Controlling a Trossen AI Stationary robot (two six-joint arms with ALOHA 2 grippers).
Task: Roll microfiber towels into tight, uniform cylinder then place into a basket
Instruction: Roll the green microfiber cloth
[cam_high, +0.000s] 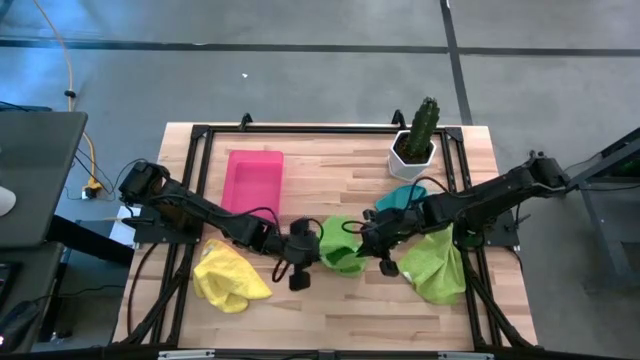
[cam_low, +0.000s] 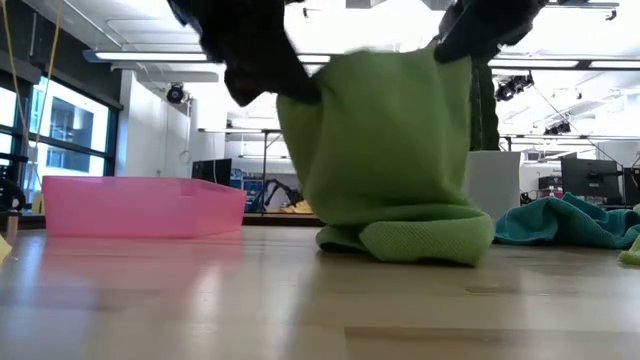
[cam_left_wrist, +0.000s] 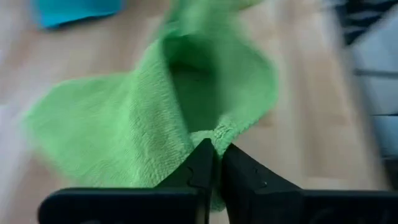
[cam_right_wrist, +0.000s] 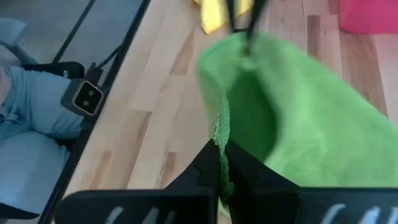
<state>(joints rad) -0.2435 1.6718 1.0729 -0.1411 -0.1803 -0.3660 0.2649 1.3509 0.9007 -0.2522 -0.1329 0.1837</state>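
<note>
A lime green towel (cam_high: 340, 246) hangs between my two grippers at the table's middle near side. Its lower end rests bunched on the table (cam_low: 415, 240). My left gripper (cam_high: 306, 246) is shut on the towel's left side, and my right gripper (cam_high: 368, 240) is shut on its right side. The pink basket (cam_high: 253, 180) stands at the far left. A yellow towel (cam_high: 228, 276) lies near left, a larger lime green towel (cam_high: 438, 266) near right, and a teal towel (cam_high: 402, 196) beyond it. My left gripper pinches an upper edge of the green towel (cam_left_wrist: 219, 132) between its two fingers, coming from the table's left. The cloth spreads away beyond the fingertips and hangs slack below them. My right gripper pinches the towel's opposite upper edge (cam_right_wrist: 218, 127) between its two fingers, coming from the table's right. The towel hangs as a slack pouch between the two holds, its lower end on the table (cam_low: 420, 245).
A white pot with a green cactus (cam_high: 414, 140) stands at the far right, behind the teal towel. A black frame runs round the table top (cam_high: 330, 128). Bare wood lies between the basket and the pot.
</note>
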